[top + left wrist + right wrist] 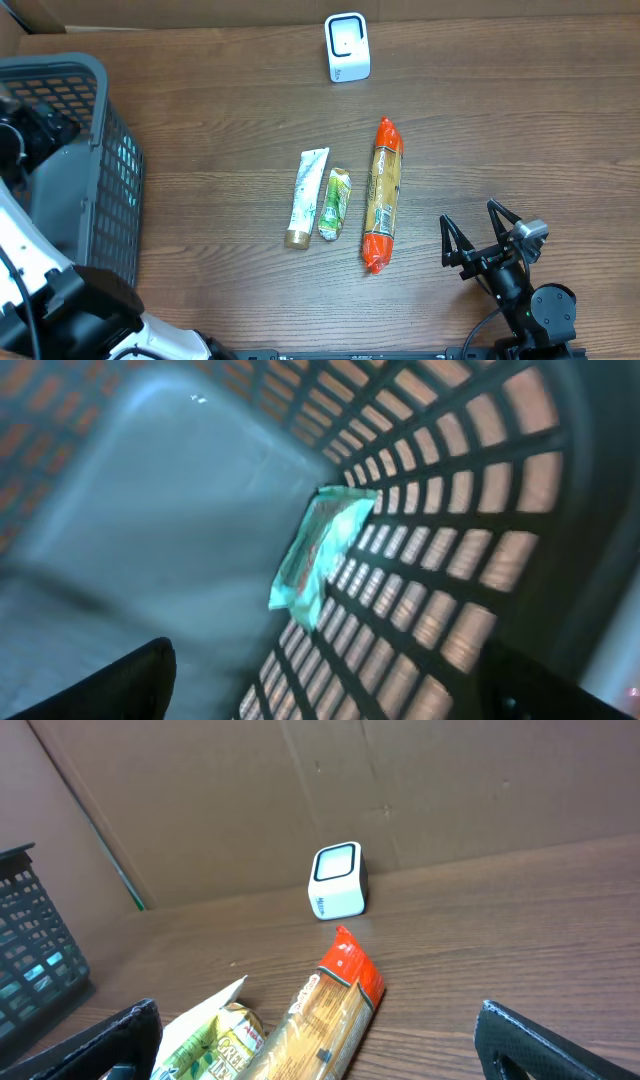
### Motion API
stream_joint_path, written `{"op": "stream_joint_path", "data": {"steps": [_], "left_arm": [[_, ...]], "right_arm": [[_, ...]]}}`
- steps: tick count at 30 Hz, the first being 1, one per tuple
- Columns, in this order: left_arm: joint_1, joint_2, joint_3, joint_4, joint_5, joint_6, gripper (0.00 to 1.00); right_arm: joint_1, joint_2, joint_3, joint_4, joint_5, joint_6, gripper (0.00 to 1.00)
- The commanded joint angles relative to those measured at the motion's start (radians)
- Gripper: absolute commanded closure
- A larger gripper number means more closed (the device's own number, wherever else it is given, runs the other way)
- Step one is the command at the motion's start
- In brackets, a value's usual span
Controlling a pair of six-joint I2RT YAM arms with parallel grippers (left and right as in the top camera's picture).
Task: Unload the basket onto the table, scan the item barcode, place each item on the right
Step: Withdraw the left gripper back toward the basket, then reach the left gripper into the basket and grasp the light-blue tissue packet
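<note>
My right gripper (467, 211) stands with its jaws spread wide and nothing between them, low over the table near my own edge. The nearest thing left to scan is the long orange-ended packet (382, 195), which lies just to the left of that gripper and a little ahead of it. Its long axis runs straight away from me, the far end aimed roughly at the white scanner (347, 47) by the back wall. A green sachet (335, 204) lies just beside it on the far side, and a pale tube (306, 197) is next to that, both parallel to it. My left gripper (325, 670) is also open and empty, above the grey basket (100, 120), looking at a teal packet (320, 550) that leans against the mesh wall. So the right arm is plainly the closer one. I judge the reach should go left and slightly forward, with the jaws turned across the packet's narrow width, not along its length.
</note>
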Motion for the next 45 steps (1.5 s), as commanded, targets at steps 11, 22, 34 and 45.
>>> {"op": "stream_joint_path", "data": {"steps": [11,22,34,45], "left_arm": [[0.005,0.009,-0.365,0.302,0.047,0.242,0.17],[0.003,0.011,-0.553,0.581,0.151,0.276,0.18],[0.004,0.040,-0.676,0.701,0.134,0.309,0.22],[0.003,0.089,-0.677,0.694,-0.031,0.250,0.54]], "right_arm": [[-0.001,-0.009,-0.011,0.005,0.010,-0.003,0.00],[-0.001,-0.009,-0.011,0.005,0.010,-0.003,0.00],[-0.001,-0.009,-0.011,0.005,0.010,-0.003,0.00],[-0.001,-0.009,-0.011,0.005,0.010,-0.003,0.00]]}}
